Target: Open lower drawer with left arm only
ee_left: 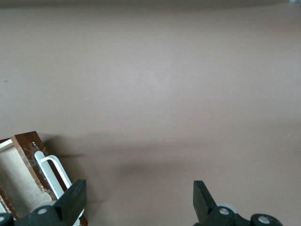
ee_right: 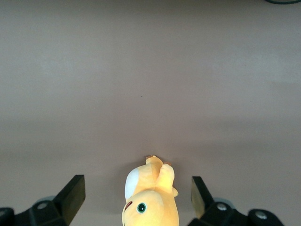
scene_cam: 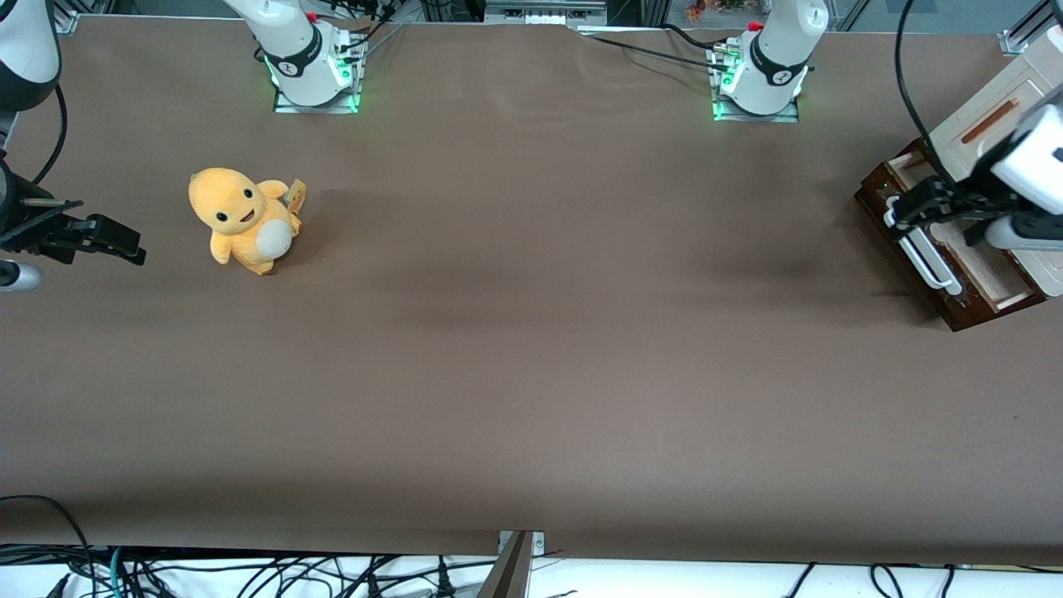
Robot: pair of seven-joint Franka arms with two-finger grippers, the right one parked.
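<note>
**Drawer drawn out, gripper wide and holding nothing**

Starting toward the parked arm's end of the brown table (scene_cam: 531, 374), a yellow plush dinosaur (scene_cam: 242, 218) sits at about nine o'clock from the table's middle. It is well apart from the cabinet and plays no part in the job; it seems simply left where it will not obstruct.

At about three o'clock, toward the working arm's end, stands the small cream cabinet (scene_cam: 988, 112), whose upper panel with its thin brown strip sits flush. Below it the lower drawer (scene_cam: 988, 278) stands pulled out, its pale beige inside showing and its dark brown front turned toward the table's middle. The drawer's white bar handle (scene_cam: 926, 262) runs along that front, standing proud so that a finger can reach in under it.

The left arm (scene_cam: 1034, 166) reaches in over the drawer, and its gripper (scene_cam: 901, 212) hovers at the end of the handle farther from the front camera. In the wrist view the gripper (ee_left: 136, 197) is spread wide, with one finger (ee_left: 75, 197) just beside the handle (ee_left: 55, 175) and the other finger (ee_left: 201, 197) over bare table, so nothing is clasped.

Judging by the exposed interior, the opening looks largely accomplished; the wide-open fingers suggest letting go, though whether more pull is intended cannot be told.
</note>
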